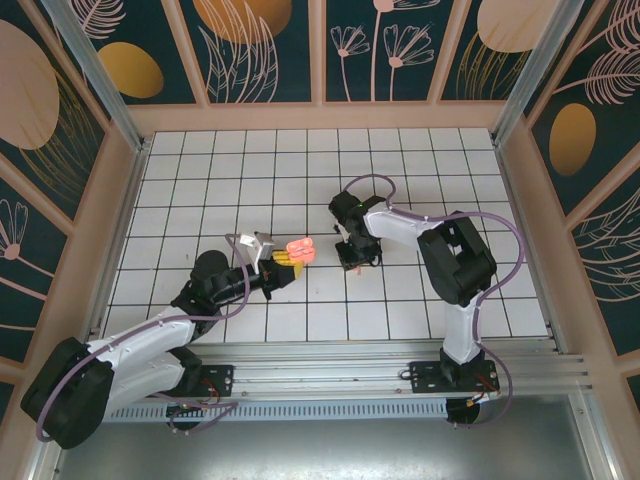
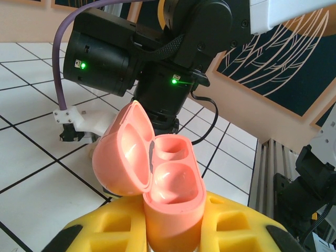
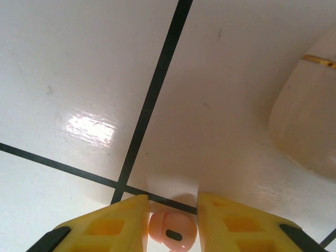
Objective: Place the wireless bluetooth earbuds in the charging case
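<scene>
The coral-pink charging case [image 1: 300,249] stands upright between the yellow fingers of my left gripper [image 1: 285,262], which is shut on its lower body. Its lid [image 2: 123,152] is swung open to the left and both wells of the case [image 2: 173,184] look bare. One pale pink earbud [image 3: 173,232] lies on the white tile, filling the gap between the yellow pads [image 3: 113,226] of my right gripper [image 3: 173,223]. That gripper [image 1: 352,262] points down at the table, just right of the case.
The right arm's black wrist [image 2: 157,52] hangs close behind the open case. Wooden walls [image 1: 320,115] ring the white grid table [image 1: 240,180]. A pale rounded shape [image 3: 307,115] shows at the right of the right wrist view.
</scene>
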Robot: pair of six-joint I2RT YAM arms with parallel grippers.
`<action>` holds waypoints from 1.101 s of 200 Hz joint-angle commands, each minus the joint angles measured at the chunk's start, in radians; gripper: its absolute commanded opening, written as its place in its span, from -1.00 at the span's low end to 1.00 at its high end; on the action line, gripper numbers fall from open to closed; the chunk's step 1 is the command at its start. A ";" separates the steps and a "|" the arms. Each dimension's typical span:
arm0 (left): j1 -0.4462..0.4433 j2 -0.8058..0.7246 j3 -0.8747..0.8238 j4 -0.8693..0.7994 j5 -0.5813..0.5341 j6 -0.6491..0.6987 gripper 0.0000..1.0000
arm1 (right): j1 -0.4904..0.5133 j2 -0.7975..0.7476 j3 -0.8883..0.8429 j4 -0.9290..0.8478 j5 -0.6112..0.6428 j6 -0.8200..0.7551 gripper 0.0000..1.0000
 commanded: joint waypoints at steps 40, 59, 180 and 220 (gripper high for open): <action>0.006 -0.007 0.036 -0.014 0.011 0.022 -0.63 | 0.014 -0.008 -0.002 -0.019 0.034 -0.002 -0.39; 0.007 -0.006 0.038 -0.016 0.014 0.021 -0.63 | 0.017 -0.015 -0.004 -0.024 0.038 0.003 -0.32; 0.006 0.011 0.047 -0.026 0.009 0.033 -0.65 | 0.026 -0.072 -0.009 -0.017 0.059 0.042 -0.49; 0.006 0.042 0.032 -0.004 -0.001 0.069 -0.69 | 0.026 -0.163 -0.034 0.039 0.059 0.117 -0.51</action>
